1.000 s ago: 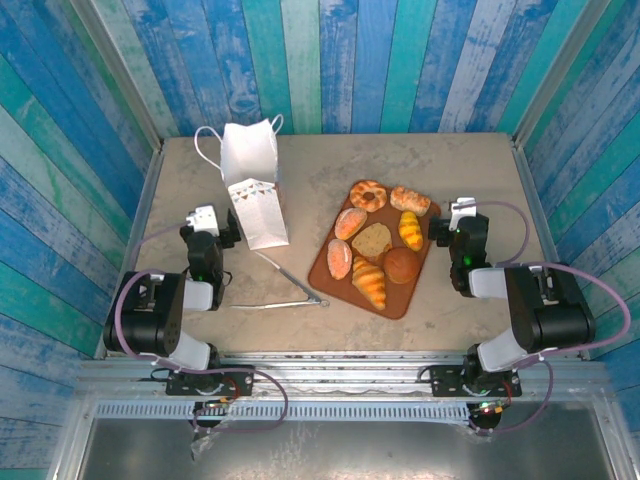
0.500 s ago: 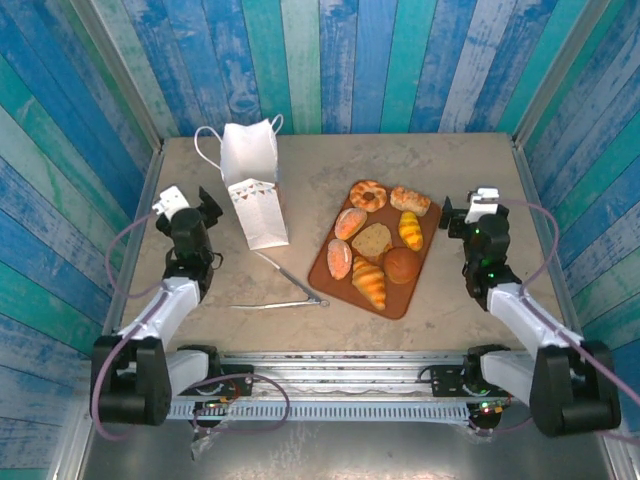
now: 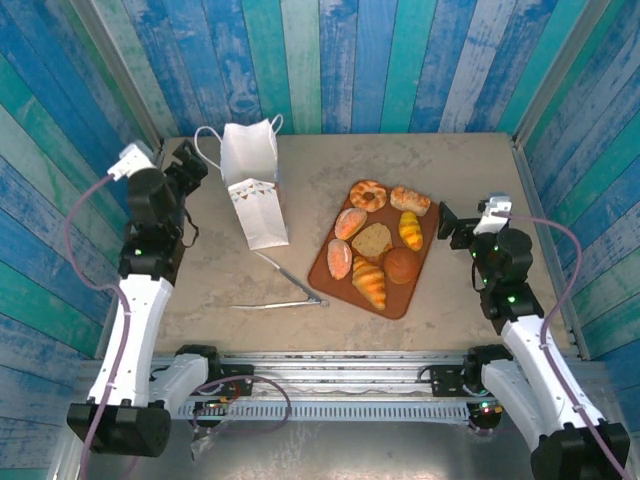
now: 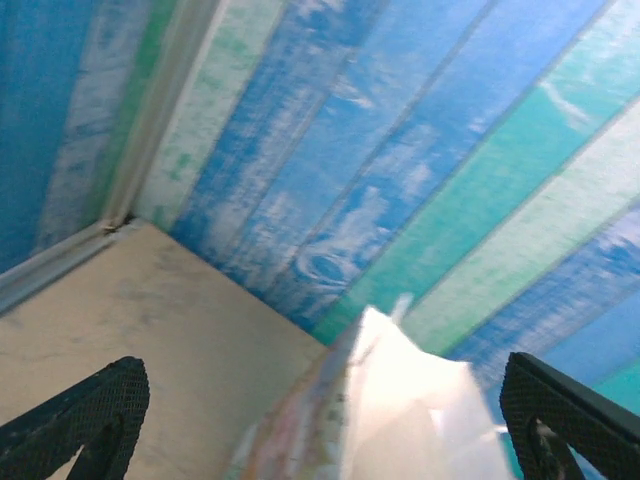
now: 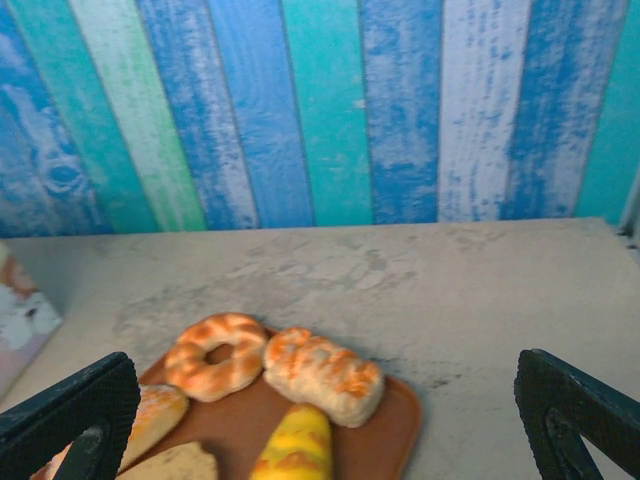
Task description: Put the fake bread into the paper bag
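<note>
Your eight small golden-brown toy pastries (image 3: 410, 230) all sit on the flat brown tray (image 3: 403, 298). It lies askew, right of centre on the beige stone-look tabletop (image 3: 460, 160).

- **Far end of the tray:** a ring-shaped pastry (image 3: 368, 194) and a speckled oval roll (image 3: 410, 200) lie side by side.
- **Middle:** a toast slice (image 3: 372, 241).
- **Near end:** a striped croissant (image 3: 369, 282) next to a round bun (image 3: 401, 264).

The small white paper bag (image 3: 252, 200), with thin loop handles and a row of pastel triangles, stands upright toward the far-left corner of the tabletop. It is left of the tray and not touching it. Thin metal tongs (image 3: 285, 292) lie flat nearer the near edge, between bag and tray. Their tip is just beside the tray's near-left edge.

Your left gripper (image 3: 190, 162) hangs over the far-left corner, just beside the bag's left handle; you can't tell if it touches. Its black fingers (image 4: 85, 410) are spread wide with nothing gripped. In the left wrist view the bag's blurred top edge shows beyond them.

Your right gripper (image 3: 450, 225) sits off the tray's right edge, above bare tabletop. Its fingers (image 5: 75, 410) are wide apart and empty, and it faces the far wall across the tray's far end. In the right wrist view the ring-shaped pastry and the oval roll lie ahead of it.
</note>
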`<action>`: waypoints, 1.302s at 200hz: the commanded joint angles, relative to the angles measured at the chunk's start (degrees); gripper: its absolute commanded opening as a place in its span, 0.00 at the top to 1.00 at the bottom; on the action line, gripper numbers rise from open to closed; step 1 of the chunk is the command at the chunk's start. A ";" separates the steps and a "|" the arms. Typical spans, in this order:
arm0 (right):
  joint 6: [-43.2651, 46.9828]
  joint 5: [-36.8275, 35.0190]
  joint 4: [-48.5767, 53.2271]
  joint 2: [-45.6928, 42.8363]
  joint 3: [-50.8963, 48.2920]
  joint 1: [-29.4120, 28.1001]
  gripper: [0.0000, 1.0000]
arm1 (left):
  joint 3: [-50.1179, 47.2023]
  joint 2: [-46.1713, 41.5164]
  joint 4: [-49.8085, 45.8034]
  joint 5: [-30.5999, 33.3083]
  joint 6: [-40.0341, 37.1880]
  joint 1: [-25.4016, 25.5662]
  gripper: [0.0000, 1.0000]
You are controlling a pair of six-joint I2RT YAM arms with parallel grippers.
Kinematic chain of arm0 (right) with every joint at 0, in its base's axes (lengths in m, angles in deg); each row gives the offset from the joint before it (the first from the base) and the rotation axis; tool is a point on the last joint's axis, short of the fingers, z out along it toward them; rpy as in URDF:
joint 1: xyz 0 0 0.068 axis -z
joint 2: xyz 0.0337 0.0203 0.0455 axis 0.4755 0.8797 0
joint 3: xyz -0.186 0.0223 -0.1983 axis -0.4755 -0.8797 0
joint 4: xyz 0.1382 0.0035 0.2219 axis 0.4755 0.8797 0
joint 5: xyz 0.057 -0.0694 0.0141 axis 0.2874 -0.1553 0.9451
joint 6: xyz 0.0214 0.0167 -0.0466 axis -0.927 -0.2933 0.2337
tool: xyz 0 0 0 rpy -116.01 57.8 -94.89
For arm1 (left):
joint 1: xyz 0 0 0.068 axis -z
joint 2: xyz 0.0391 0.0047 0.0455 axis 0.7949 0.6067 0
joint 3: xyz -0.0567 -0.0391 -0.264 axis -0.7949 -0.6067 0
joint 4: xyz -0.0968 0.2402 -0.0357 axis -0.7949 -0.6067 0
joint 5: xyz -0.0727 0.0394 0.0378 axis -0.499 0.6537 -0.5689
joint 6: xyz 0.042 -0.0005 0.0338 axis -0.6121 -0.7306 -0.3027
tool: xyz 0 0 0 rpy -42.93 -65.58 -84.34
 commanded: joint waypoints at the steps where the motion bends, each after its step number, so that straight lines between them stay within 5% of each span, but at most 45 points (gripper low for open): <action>1: -2.56 7.35 4.12 0.53 3.88 0.00 0.00 | 5.88 5.14 -12.26 -14.21 -2.80 -0.08 0.03; 38: -1.81 13.30 6.18 4.64 7.71 -2.31 0.00 | 11.75 14.65 -16.77 -18.44 -6.78 -0.01 0.00; 78: 0.48 9.61 6.47 5.01 7.93 -7.88 0.00 | 11.27 19.41 -16.28 -16.22 -7.80 0.03 0.05; 114: 5.60 9.83 10.33 6.56 11.26 -11.33 0.00 | 12.59 22.69 -16.94 -17.78 -9.20 0.00 0.24; 148: 12.77 12.09 16.75 8.53 15.47 -15.72 0.00 | 14.55 24.84 -18.60 -16.78 -11.49 -0.05 0.32; 186: 26.28 19.38 16.00 10.88 13.86 -25.81 0.00 | 16.20 27.13 -20.04 -18.05 -13.30 0.00 0.55; 230: 33.04 16.89 17.99 18.30 16.51 -36.75 0.00 | 16.60 27.74 -19.16 -18.49 -13.75 0.00 0.86; 260: 34.29 14.55 17.71 24.81 18.54 -41.73 0.00 | 17.24 28.02 -18.72 -19.26 -14.00 -0.03 0.94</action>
